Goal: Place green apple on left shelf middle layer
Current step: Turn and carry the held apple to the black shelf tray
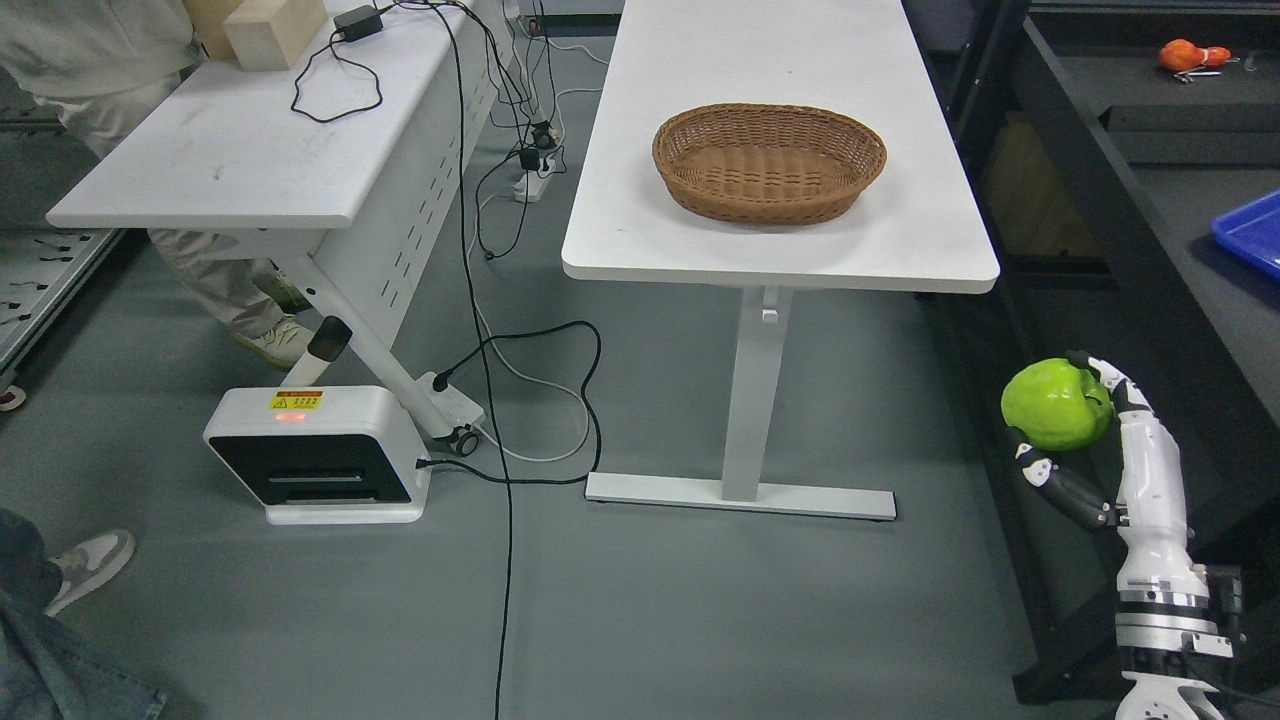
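Apple (1055, 405): bright yellow-green, roundish, skin slightly lumpy with a shallow dent toward the upper right. Held off the floor at lower right of view, in the right hand (1085, 440). White fingers (1110, 380) wrap its right side; dark thumb sits just under it. Beside the black shelf (1130, 250) frame, below its visible layers.

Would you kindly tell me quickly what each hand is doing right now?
Right hand: closed around the green apple, held above the floor beside the dark shelf.
Left hand: not in view.
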### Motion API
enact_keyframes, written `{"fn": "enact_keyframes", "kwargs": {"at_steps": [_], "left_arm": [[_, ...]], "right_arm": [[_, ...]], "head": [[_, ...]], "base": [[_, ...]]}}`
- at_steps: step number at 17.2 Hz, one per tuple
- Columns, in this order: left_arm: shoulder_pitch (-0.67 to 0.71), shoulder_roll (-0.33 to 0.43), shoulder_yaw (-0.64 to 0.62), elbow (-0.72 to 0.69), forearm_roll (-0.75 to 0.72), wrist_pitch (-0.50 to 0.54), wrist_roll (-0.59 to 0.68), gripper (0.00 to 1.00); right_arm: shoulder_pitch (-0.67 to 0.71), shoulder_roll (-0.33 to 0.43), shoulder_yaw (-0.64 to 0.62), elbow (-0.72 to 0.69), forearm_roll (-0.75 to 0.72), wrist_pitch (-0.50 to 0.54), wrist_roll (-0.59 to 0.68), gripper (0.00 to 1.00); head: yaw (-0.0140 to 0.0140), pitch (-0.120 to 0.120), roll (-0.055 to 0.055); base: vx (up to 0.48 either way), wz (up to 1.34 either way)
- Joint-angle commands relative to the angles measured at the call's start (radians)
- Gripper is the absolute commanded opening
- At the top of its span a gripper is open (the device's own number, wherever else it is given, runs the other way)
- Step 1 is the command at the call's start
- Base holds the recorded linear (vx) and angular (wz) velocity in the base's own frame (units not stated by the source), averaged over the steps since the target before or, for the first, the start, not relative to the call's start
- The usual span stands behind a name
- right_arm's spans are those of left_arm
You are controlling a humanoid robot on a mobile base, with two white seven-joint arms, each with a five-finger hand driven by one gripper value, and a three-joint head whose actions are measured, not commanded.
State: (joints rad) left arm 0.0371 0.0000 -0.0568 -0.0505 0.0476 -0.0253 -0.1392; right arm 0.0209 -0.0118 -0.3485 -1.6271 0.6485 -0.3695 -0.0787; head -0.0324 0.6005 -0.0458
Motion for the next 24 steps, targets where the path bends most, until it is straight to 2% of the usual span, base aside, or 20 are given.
{"fn": "enact_keyframes", "kwargs": {"at_steps": [1,5,10,18,24], "left_arm": [[0.0,0.017,0.0,0.0,0.0,-0.001,0.0,1.0],[0.0,0.017,0.0,0.0,0.0,-0.001,0.0,1.0],[0.0,0.017,0.0,0.001,0.0,-0.001,0.0,1.0],[0.0,0.017,0.0,0.0,0.0,0.001,0.0,1.0],[0.0,0.017,0.0,0.0,0.0,-0.001,0.001,1.0]], "right_arm": [[0.019,-0.006,0.006,0.0,0.0,-0.003,0.0,0.0],[0.03,-0.006,0.006,0.001,0.0,-0.008,0.0,0.0],[0.027,-0.006,0.008,0.001,0.0,-0.008,0.0,0.0],[0.027,-0.006,0.017,0.003,0.0,-0.008,0.0,0.0],[0.027,-0.006,0.017,0.003,0.0,-0.008,0.0,0.0]], "head": [[0.0,0.0,0.0],[0.0,0.0,0.0],[0.0,0.0,0.0],[0.0,0.0,0.0],[0.0,0.0,0.0]], "base": [[-0.437,-0.09],[-0.357,-0.27],[-0.241,-1.13],[-0.019,-1.35],[0.076,-0.39]]}}
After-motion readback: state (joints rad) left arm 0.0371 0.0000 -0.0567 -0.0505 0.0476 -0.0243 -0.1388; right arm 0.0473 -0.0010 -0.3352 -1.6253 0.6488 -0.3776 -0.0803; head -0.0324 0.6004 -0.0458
